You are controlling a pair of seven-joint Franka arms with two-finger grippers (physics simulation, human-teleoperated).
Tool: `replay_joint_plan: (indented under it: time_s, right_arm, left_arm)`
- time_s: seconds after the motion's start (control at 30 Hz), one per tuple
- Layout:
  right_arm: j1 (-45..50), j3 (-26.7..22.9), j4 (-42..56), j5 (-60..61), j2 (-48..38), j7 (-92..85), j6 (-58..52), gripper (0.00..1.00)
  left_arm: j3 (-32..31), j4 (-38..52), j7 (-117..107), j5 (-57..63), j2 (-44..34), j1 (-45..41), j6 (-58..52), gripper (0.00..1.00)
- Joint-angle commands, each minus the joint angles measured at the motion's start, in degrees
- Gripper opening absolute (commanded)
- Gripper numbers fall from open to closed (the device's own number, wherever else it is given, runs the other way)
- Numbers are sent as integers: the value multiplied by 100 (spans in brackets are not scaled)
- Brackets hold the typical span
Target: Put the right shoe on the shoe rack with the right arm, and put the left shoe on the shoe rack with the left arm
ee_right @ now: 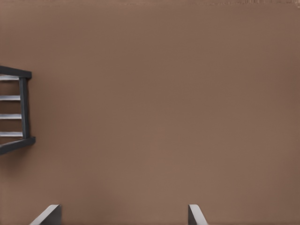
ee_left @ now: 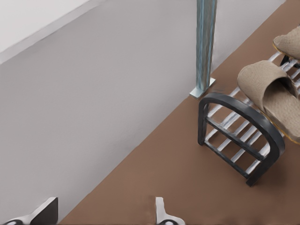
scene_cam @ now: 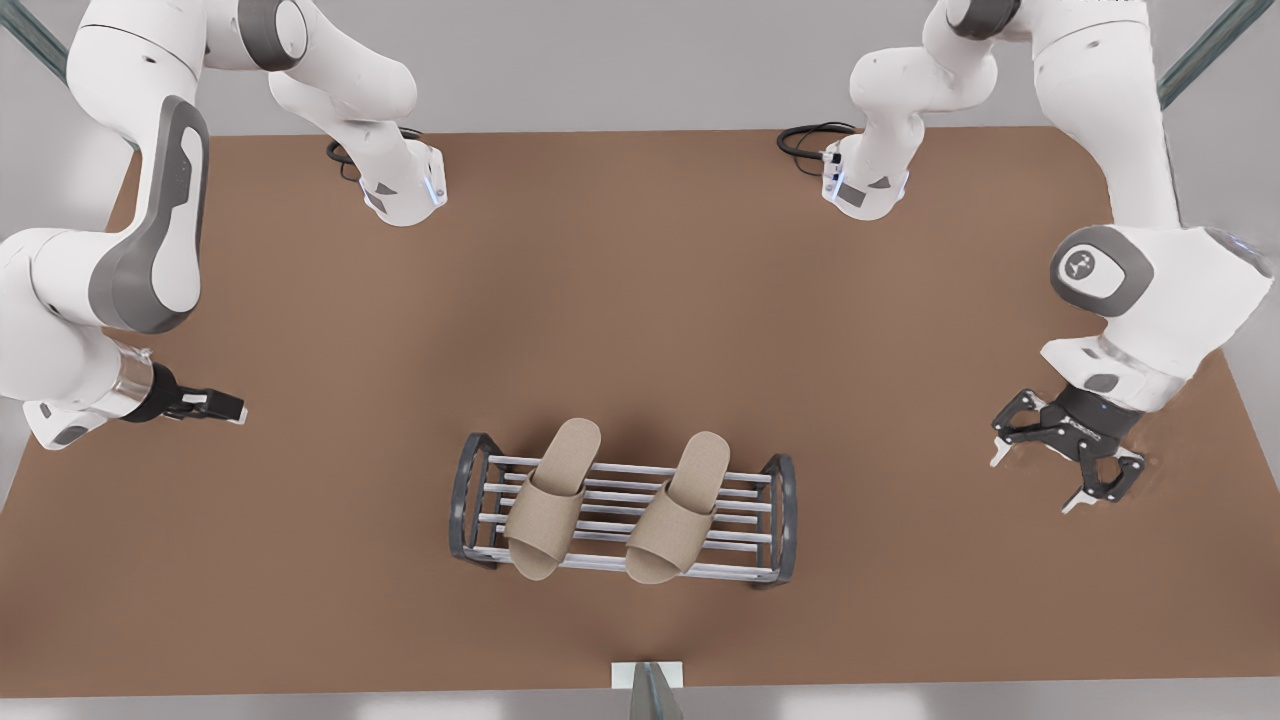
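The shoe rack (scene_cam: pixel 782 520) stands near the table's front middle, with both beige slippers lying across its bars. The left shoe (scene_cam: pixel 550 495) rests toward the front view's left and the right shoe (scene_cam: pixel 682 505) beside it, apart. My left gripper (scene_cam: pixel 205 405) hovers open and holding nothing at the front view's left, well away from the rack. Its wrist view shows the rack's end frame (ee_left: pixel 243 119), the left shoe (ee_left: pixel 269 89), the right shoe (ee_left: pixel 288 42) behind it, and the left gripper (ee_left: pixel 103 211). My right gripper (scene_cam: pixel 1065 460) hangs open at the front view's right; the right gripper (ee_right: pixel 124 213) is over bare table, with the rack's end (ee_right: pixel 23 108) off to one side.
The brown table (scene_cam: pixel 640 300) stretches wide around the rack. A metal post (scene_cam: pixel 650 690) stands at the front edge just in front of the rack, also seen as the post (ee_left: pixel 205 44). Both arm bases with black cables (scene_cam: pixel 810 140) sit at the far edge.
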Motion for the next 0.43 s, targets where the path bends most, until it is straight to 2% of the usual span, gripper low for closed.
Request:
replay_joint_plan:
  time_s: [0.0, 0.03, 0.07, 0.13, 0.17, 0.2, 0.23, 0.3, 0.4]
  right_arm:
    - [0, 0, 3, 3, -7, 216, 52, 100]
    - [0, 0, 3, 11, -7, 216, 60, 100]
    - [0, 0, 3, 11, -7, 216, 52, 100]
    - [0, 0, 3, 11, -7, 225, 60, 100]
    - [0, 0, 3, 11, -7, 216, 52, 100]
    - [0, 0, 3, 11, -7, 216, 52, 100]
    - [0, 0, 3, 11, -7, 216, 52, 100]
    - [0, 0, 3, 3, -7, 216, 52, 100]
    - [9, 0, 3, 3, -15, 216, 52, 100]
  left_arm:
    - [46, 917, -10566, 1585, 542, -351, -5472, 100]
    - [-104, 372, -11105, 2322, 621, -536, -4557, 100]
    - [-139, -226, -10624, 3087, 586, -536, -4213, 100]
    - [-139, -674, -5502, 2983, -152, -158, -4248, 100]
    - [-148, -868, -4856, 2553, -451, -140, -4660, 100]
    - [-130, -342, -4935, 2279, -232, -149, -5301, 100]
    - [-104, 581, -5137, 2253, 348, -149, -6136, 100]
    - [-148, 820, -6305, 2070, 437, -193, -6287, 100]
    - [-148, 951, -6289, 2033, 463, -193, -6252, 100]
